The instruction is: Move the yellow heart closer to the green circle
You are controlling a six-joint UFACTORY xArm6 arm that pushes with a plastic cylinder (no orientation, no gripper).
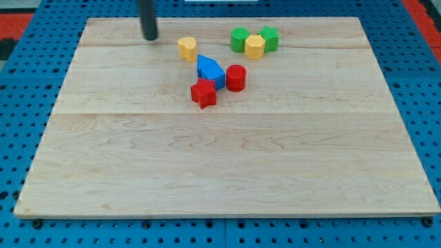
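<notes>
The yellow heart [187, 49] lies near the view's top, left of centre. The green circle [240, 39] lies to its right, touching a yellow hexagon [255, 47], with a green star-like block [269, 38] just beyond. My tip [149, 38] stands on the board to the left of the yellow heart, a short gap apart from it.
A blue block [209, 70], a red cylinder [236, 78] and a red star [203, 93] cluster just below the yellow heart. The wooden board [220, 165] lies on a blue pegboard [21, 83].
</notes>
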